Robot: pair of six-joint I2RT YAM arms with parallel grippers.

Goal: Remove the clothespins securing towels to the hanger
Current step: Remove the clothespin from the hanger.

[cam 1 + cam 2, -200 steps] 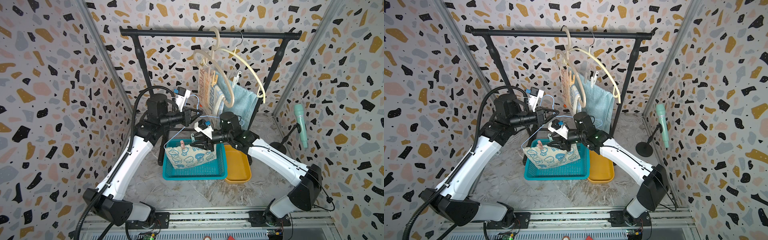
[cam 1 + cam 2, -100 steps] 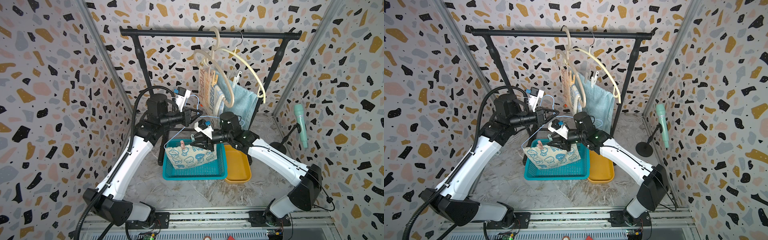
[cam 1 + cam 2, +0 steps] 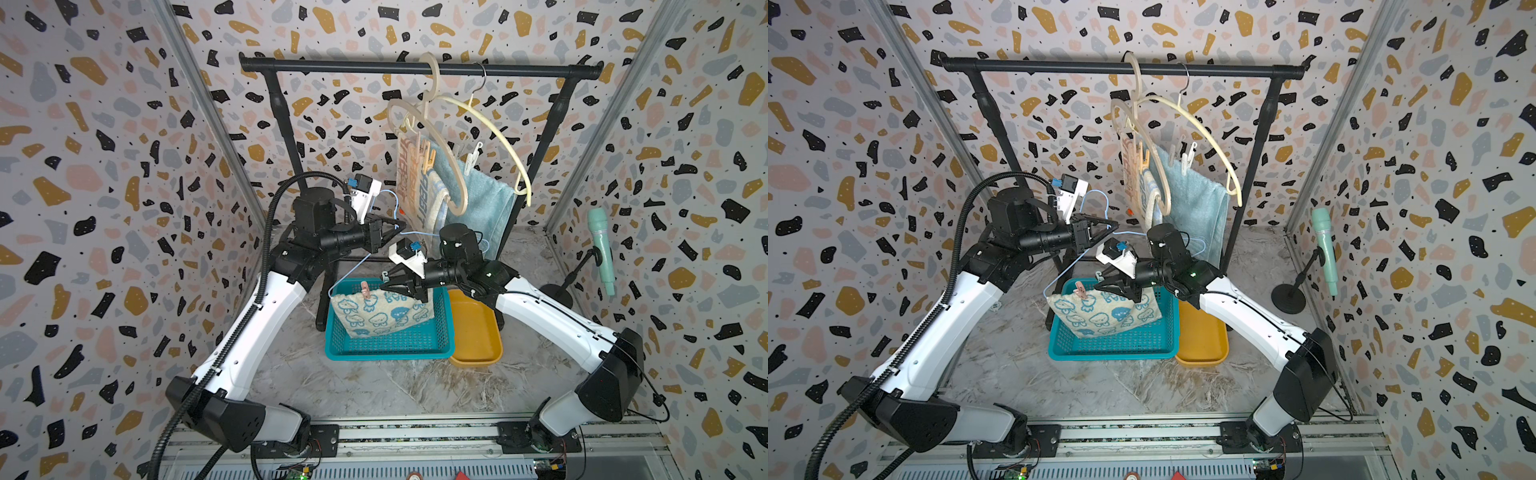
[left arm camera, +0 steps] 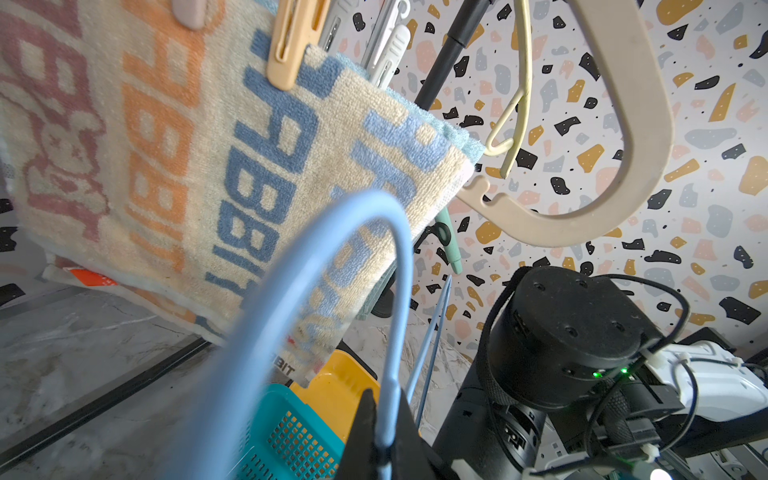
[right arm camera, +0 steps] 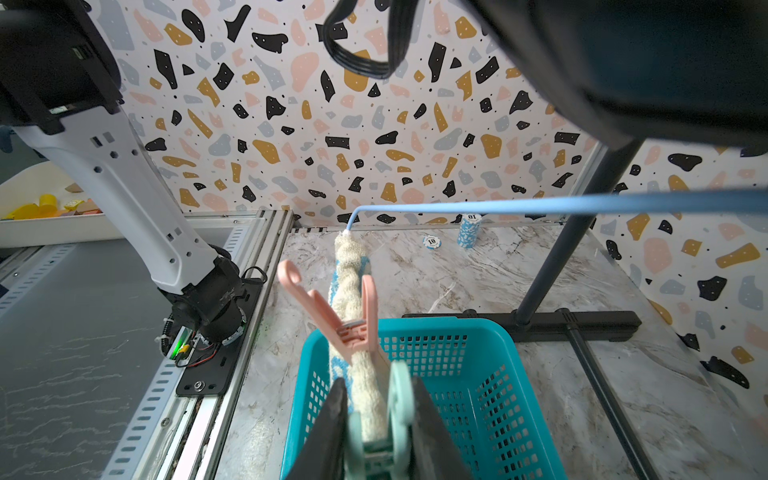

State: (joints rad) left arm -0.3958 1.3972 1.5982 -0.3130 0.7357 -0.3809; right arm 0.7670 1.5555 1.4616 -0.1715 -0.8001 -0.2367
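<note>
A thin blue wire hanger (image 3: 349,270) is held by its hook in my left gripper (image 3: 397,226), which is shut on the wire (image 4: 399,291). A cream towel with blue cartoon animals (image 3: 382,316) hangs from it over the basket. A pink clothespin (image 5: 332,316) and a mint green clothespin (image 5: 397,399) pin it. My right gripper (image 5: 378,415) is closed on the mint one's handles, a finger pressing each side. On the rack, a striped RABBIT towel (image 4: 166,166) carries an orange clothespin (image 4: 291,45), and white clothespins (image 3: 471,156) sit on a light-blue towel (image 3: 482,199).
A teal mesh basket (image 3: 386,345) sits under the cream towel with a yellow tray (image 3: 473,332) to its right. The black rack (image 3: 415,68) stands behind with two beige hangers. A mint microphone (image 3: 600,245) on a stand is at the right wall. Poker chips (image 5: 469,230) lie on the floor.
The right gripper's jaws have narrowed onto the mint green clothespin. Both arms and the hanger have stayed almost where they were.
</note>
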